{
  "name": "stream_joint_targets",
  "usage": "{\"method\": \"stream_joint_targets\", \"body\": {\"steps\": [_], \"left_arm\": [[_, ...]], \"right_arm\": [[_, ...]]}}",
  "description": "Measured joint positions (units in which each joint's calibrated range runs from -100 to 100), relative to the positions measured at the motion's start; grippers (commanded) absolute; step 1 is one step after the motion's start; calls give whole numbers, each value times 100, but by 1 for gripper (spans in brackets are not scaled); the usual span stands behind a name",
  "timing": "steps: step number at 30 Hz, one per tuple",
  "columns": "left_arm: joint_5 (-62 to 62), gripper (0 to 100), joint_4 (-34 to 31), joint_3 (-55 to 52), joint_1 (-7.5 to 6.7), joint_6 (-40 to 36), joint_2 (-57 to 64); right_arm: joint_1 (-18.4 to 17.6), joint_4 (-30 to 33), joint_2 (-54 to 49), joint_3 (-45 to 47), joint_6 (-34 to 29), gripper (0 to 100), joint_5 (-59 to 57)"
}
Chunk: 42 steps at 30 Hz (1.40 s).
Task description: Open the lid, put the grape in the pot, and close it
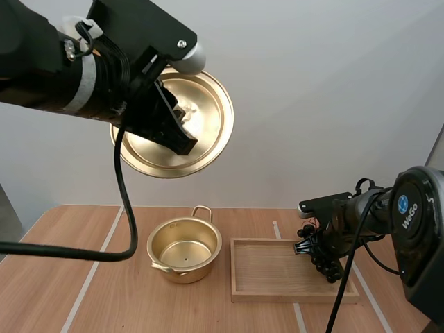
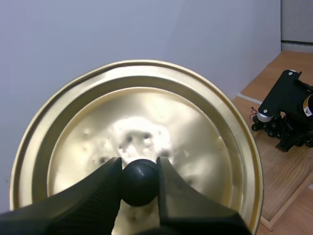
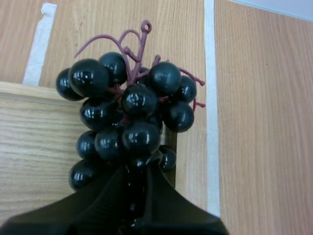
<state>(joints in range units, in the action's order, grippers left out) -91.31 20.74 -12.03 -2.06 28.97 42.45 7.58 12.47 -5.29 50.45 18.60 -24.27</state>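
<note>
My left gripper [image 1: 182, 128] is raised high above the table, shut on the black knob [image 2: 140, 181] of the golden lid [image 1: 211, 111]; the lid [image 2: 195, 142] is tilted on edge. Below it the golden pot [image 1: 184, 248] stands uncovered on the table with nothing inside. My right gripper [image 1: 318, 251] holds the bunch of dark grapes [image 1: 326, 263] just above the right end of the wooden tray [image 1: 277, 274]. In the right wrist view the fingers pinch the grapes [image 3: 129, 117] from below, with the reddish stem [image 3: 134, 49] pointing away, over the tray's edge [image 3: 29, 127].
White tape lines [image 1: 97, 267] run along the wooden table. The tray sits right beside the pot. Bare table lies left of the pot and in front of the tray.
</note>
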Motion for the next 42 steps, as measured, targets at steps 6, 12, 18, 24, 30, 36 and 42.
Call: {"method": "stream_joint_targets", "body": {"steps": [6, 12, 18, 24, 30, 36, 42], "left_arm": [[-160, 0, 10, 641, 0, -9, 656], [-322, 0, -141, 1678, 0, -178, 906], [-341, 0, -322, 2266, 0, -362, 918], [-379, 0, -444, 3122, 0, -609, 943], [-391, 0, -767, 3331, 0, -891, 954], [-856, 0, -1319, 3341, 0, -984, 954], [-869, 0, -1405, 3341, 0, -1004, 954]], "right_arm": [[0, -357, -869, -161, 11, 0, -431], [0, -865, -2288, -510, 21, 0, -521], [-271, -1157, -3540, -800, 580, 0, -539], [-1444, -2404, -3935, -836, 2181, 0, -938], [-2599, -2683, -3558, -836, 2586, 0, -850], [-2961, -2683, -2725, -836, 2595, 0, -374], [-3034, -2683, -1637, -836, 2606, 24, 9]]}}
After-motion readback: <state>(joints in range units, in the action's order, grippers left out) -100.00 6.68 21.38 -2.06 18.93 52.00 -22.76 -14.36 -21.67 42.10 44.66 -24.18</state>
